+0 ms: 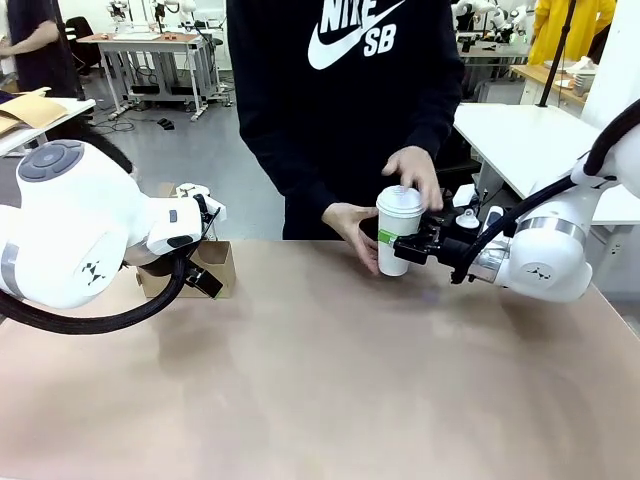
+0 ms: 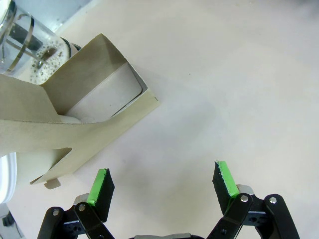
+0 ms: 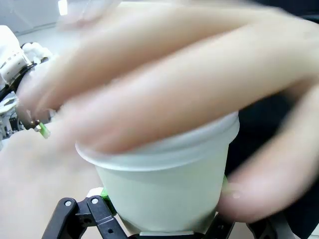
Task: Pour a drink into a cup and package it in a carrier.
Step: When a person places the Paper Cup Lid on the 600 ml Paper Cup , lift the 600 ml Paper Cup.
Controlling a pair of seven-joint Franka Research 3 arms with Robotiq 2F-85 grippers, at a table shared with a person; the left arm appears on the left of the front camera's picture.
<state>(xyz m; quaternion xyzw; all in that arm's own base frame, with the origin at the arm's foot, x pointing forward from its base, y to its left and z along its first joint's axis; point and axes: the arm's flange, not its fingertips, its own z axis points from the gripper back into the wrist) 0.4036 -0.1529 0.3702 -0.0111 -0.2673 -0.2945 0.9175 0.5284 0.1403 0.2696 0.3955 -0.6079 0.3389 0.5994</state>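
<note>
**Table** (image 1: 330, 380). Matte tan top, unmarked. A broad bare stretch is left between the two arms and along the near edge.

**Room.** A grey floor (image 1: 200, 150) and work benches (image 1: 150, 45) are seen beyond the far edge, where a person (image 1: 340, 90) in a black top stands.

**Carrier** (image 1: 215, 262). Brown cardboard, set at the table's far left. Something white is seen inside one pocket (possibly a cup; the view is partial). A glass press jug (image 2: 25, 45) with metal bands is placed just behind it.

**Left gripper** (image 2: 162, 181). Fingers are spread wide with nothing held, poised over bare table beside the carrier.

**Cup** (image 1: 398, 230). White, lidded, located at the far edge. It is gripped by the right gripper (image 1: 408, 245), whose fingers are clamped on its middle. One hand (image 1: 415, 172) is laid on the lid, and the other hand (image 1: 350, 228) is pressed to its side.
</note>
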